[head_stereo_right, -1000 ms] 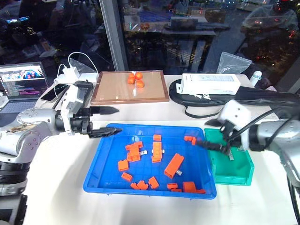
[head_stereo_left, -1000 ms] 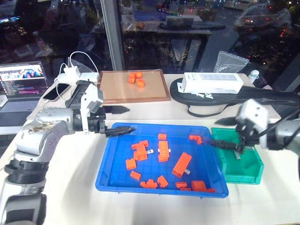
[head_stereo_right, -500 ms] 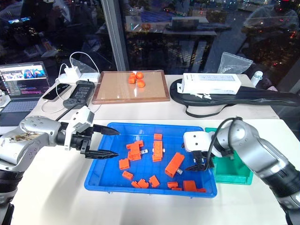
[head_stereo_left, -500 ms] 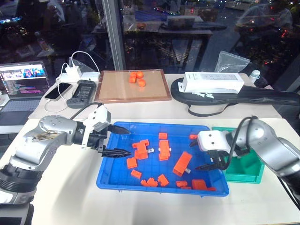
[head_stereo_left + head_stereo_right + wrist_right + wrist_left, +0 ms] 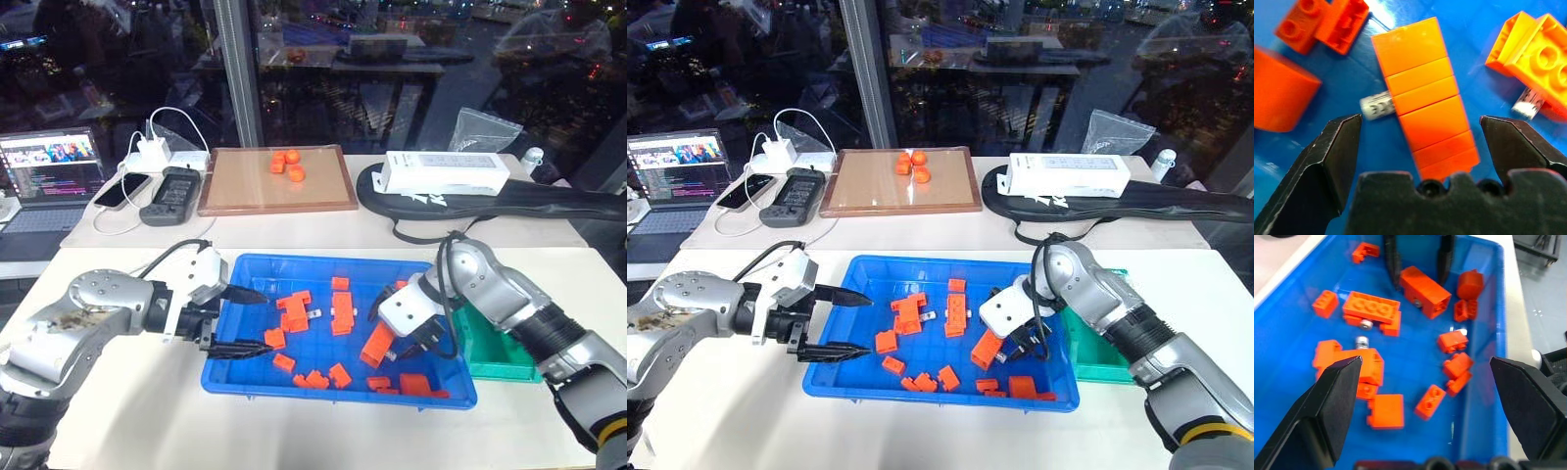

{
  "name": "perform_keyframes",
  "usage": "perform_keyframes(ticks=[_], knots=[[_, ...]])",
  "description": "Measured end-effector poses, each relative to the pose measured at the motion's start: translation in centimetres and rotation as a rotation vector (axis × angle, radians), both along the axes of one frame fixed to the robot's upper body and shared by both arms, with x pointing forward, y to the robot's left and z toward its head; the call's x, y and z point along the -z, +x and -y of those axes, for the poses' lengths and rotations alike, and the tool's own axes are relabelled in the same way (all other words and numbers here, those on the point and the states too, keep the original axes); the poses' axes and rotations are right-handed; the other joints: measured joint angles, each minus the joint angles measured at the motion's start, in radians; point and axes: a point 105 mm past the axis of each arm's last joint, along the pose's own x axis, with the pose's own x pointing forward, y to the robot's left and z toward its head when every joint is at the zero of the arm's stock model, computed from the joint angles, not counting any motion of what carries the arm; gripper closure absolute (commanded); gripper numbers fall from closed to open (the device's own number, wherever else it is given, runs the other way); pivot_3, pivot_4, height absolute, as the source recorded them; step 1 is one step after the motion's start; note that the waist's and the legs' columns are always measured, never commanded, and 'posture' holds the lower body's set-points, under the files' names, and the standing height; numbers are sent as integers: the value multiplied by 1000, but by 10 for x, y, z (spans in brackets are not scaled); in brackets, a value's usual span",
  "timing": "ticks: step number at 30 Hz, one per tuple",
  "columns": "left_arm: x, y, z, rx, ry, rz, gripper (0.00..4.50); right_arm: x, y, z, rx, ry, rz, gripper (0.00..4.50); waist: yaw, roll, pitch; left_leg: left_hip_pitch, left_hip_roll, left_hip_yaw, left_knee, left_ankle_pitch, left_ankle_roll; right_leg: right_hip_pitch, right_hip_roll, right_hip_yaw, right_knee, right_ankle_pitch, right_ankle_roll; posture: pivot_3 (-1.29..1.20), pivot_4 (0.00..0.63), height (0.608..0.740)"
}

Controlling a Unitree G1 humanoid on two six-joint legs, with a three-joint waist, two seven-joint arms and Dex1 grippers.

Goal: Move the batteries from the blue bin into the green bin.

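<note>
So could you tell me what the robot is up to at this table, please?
It is sorting batteries out of the blue bin into the green bin. The right gripper is open over a long orange block with a battery beside it. The left gripper hangs open at the bin's left edge.
</note>
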Motion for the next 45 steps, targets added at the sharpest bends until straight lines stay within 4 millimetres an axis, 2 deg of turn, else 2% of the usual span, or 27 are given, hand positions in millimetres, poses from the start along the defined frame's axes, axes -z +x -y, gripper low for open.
perform_keyframes(ticks=[1,5,10,14,18,22,24,26,30,33,36,40,45], knots=[[-1,0,0,-4,3,5,0,0,1,1,-4,-5,1,1820,1,0,0,0,0,0,0,0,0,0,0,0,0,0,0,0,150,740],[-1,0,-2,-10,15,7,0,-3,2,1,-19,-12,14,3046,-2,0,0,0,0,0,0,0,0,1,0,0,0,0,0,0,150,740],[0,5,-2,-9,24,7,0,-23,-1,4,-5,22,16,3034,-1,0,0,0,0,0,0,0,0,1,-1,0,1,0,-1,0,150,740],[0,9,-1,12,32,15,0,-40,4,18,52,11,48,3034,-2,0,0,1,0,0,0,0,0,0,-1,0,0,-2,-4,0,150,740],[1,12,0,31,40,19,0,-35,18,32,167,-16,51,3034,-3,0,0,1,0,1,0,0,0,1,-1,1,1,-3,-7,0,150,740],[0,14,4,52,35,25,0,-32,39,22,251,58,96,3034,-8,0,0,0,0,1,0,0,0,0,1,1,2,-1,-3,0,150,740],[0,13,6,62,28,25,0,-34,53,17,263,83,176,2031,-8,0,0,0,0,1,-1,0,0,0,1,1,3,-1,-2,0,150,740],[0,12,7,62,25,20,0,-40,62,22,295,96,231,1418,-4,0,0,0,-1,1,-1,0,0,0,1,1,3,-1,-2,0,150,740],[2,12,6,58,25,13,0,-51,54,19,286,106,192,51,0,0,0,-1,0,1,-1,0,0,1,1,0,3,-1,-2,0,150,740],[2,12,5,56,24,12,0,-59,35,16,299,120,95,18,0,0,0,-1,0,0,0,0,0,1,1,0,4,-1,-2,0,150,740],[2,12,5,54,25,10,0,-58,13,12,304,132,15,18,-1,0,0,0,0,-1,0,0,0,0,1,0,5,-1,-2,0,150,740],[2,12,5,55,25,9,0,-43,-16,-3,321,181,-129,18,-2,0,0,0,0,-1,1,0,0,0,1,0,9,-2,-3,0,150,740],[3,12,5,62,29,5,0,-28,-33,-11,375,214,-220,18,-2,0,0,1,-1,0,2,0,0,0,1,0,9,-2,-3,0,150,740]])
